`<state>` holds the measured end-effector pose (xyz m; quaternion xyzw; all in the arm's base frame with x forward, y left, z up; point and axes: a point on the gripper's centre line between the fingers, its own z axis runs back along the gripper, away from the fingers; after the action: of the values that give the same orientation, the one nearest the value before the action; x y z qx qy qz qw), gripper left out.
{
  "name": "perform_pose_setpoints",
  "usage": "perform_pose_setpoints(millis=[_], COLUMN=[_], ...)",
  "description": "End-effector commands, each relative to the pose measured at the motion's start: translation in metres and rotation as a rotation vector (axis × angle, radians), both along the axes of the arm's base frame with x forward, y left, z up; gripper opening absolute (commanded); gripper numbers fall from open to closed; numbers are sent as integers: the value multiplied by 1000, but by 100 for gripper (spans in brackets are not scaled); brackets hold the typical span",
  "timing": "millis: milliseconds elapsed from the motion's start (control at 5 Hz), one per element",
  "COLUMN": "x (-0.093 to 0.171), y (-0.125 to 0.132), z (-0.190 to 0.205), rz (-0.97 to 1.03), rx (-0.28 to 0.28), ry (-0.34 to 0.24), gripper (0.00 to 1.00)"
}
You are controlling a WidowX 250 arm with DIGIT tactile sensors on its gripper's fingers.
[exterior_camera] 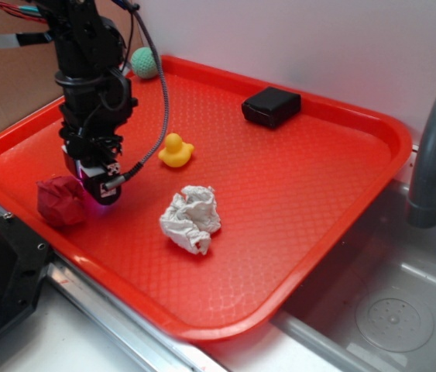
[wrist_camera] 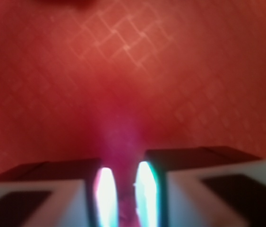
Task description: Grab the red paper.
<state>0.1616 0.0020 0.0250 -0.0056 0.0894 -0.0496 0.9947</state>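
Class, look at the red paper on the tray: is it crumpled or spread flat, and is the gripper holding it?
Crumpled: the red paper is a wrinkly ball on the tray. Not held: the gripper sits beside it.

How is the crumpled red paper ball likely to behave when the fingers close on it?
The red paper looks loosely crumpled, so it will probably squash and feel light. Its wrinkled surface should grip rather than slip. On the textured tray it may slide if nudged sideways.
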Motion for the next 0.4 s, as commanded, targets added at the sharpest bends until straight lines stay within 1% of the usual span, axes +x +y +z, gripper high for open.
perform_pose_setpoints(millis=[0,200], x=[11,3], y=[-5,0], z=[38,84], rz=[14,74], rx=[15,5], ry=[-158,-299], gripper=[100,100])
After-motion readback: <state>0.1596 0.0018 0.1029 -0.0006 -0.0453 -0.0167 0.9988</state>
